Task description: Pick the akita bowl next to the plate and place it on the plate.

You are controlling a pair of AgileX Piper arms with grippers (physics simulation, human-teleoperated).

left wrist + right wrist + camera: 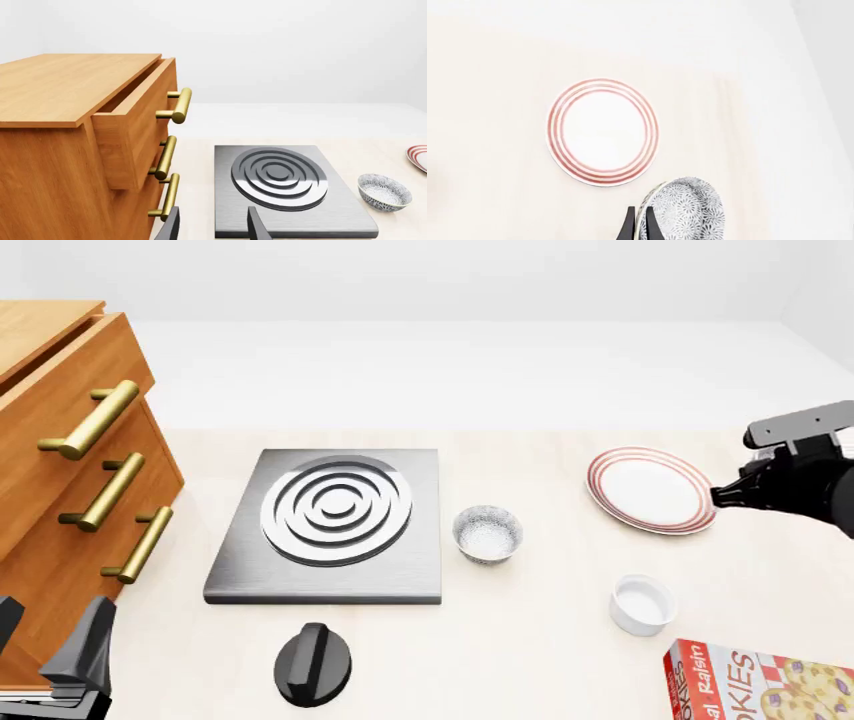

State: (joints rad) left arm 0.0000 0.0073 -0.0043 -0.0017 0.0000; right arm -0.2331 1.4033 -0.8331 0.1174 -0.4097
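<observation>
The right gripper [639,222] is clamped on the rim of the akita bowl [684,210]: in the right wrist view its two dark fingers pinch the rim edge-on, one inside and one outside, so the bowl hangs tilted with its speckled outside toward the camera. A rim pinch suits a bowl too wide to span across, which is probably why it is held this way. The bowl is in the air, beside the plate [650,489] and not yet over its centre; the wrist view looks steeply down with the plate [602,131] lying ahead of the fingertips, bare and flat on the table [561,640]. In the front view the right arm reaches in from the right edge, its wrist raised just right of the plate; the bowl itself is hidden there behind the arm. Judgement: transport phase, lift done, placement still to come; the bowl will need levelling before release or it may land on edge and roll. A second speckled bowl [487,532] sits between the stove slab [334,525] and the plate, untouched, well apart from the held one. The left gripper [212,227] idles at the near left beside the wooden drawer cabinet [67,490], fingers spread with nothing between them.
</observation>
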